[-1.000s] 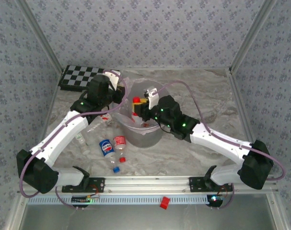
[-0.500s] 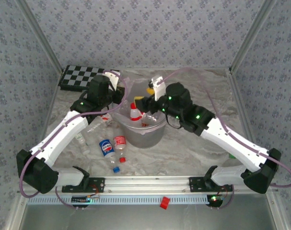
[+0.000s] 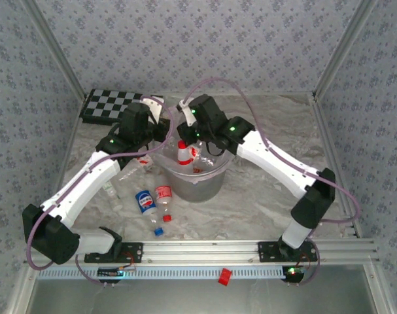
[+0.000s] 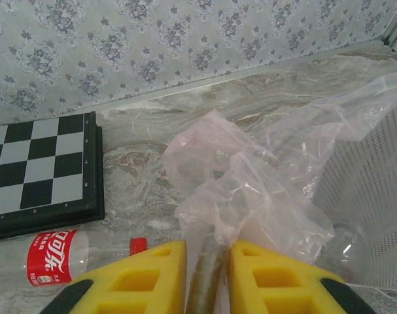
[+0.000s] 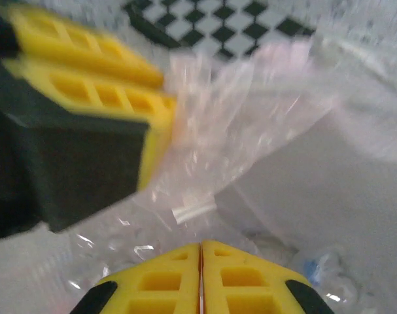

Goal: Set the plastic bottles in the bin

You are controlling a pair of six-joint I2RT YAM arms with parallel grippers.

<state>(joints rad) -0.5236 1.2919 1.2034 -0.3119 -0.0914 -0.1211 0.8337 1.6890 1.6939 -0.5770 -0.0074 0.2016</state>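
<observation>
- Bottles nearest the arm bases are the work left. A blue-label bottle point(image 3: 146, 201) and a red-label bottle point(image 3: 163, 195) lie side by side on the table point(image 3: 270, 203), just in front of the bin point(image 3: 199, 188).
- A pale bottle point(image 3: 128, 172) and a small bottle point(image 3: 110, 190) lie to their left, beside the left arm.
- Inside the bin, a red-and-white bottle point(image 3: 184, 152) stands upright toward the near-left side, so at least one is in. How many more sit under it I cannot tell.
- My judgement is that the task is partly done, with at least five bottles out on the table.
- The left claw point(image 4: 207, 261) is clamped on the bin's rim, with the thin clear bag point(image 4: 250, 176) bunched around the pinch. It seems to be steadying the bin, not carrying a bottle.
- The right claw point(image 5: 200, 268) hangs over the bin's mouth with its pads pressed together and nothing between them.
- Its blurred wrist view looks down at the bag and at a faint clear shape with a blue spot, perhaps another bottle.
- The left wrist view shows a second red-label bottle point(image 4: 51, 256) lying on the table, tucked against the near edge of the chequered board point(image 3: 110, 104). In the overhead view the left arm covers that spot.
</observation>
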